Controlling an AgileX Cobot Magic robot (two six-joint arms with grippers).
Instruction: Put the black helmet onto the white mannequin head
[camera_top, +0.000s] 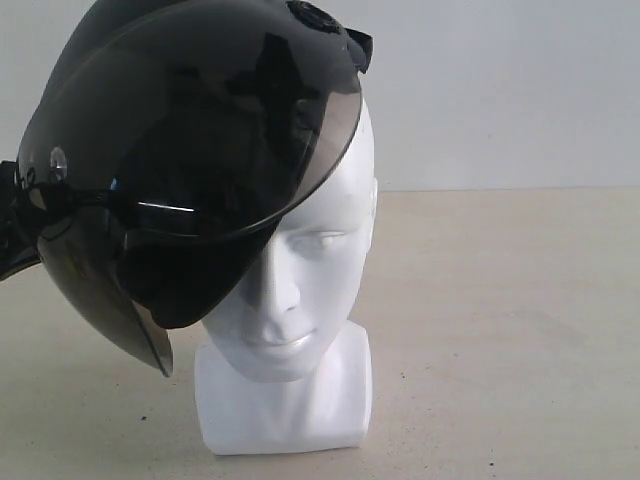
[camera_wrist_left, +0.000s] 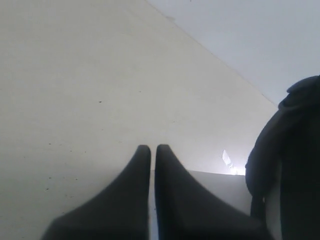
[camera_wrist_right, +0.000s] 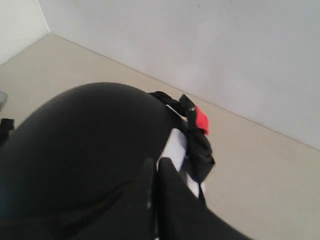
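The black helmet (camera_top: 190, 150) sat askew on the white mannequin head (camera_top: 312, 270), left tool (camera_wrist_left: 153, 150) and right tool (camera_wrist_right: 155, 165) both closed; straightening it seemed next.

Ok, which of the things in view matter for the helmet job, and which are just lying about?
Job: black helmet, its strap with red clip, white mannequin head, right gripper, left gripper.
Not the job: beige table, pale wall.
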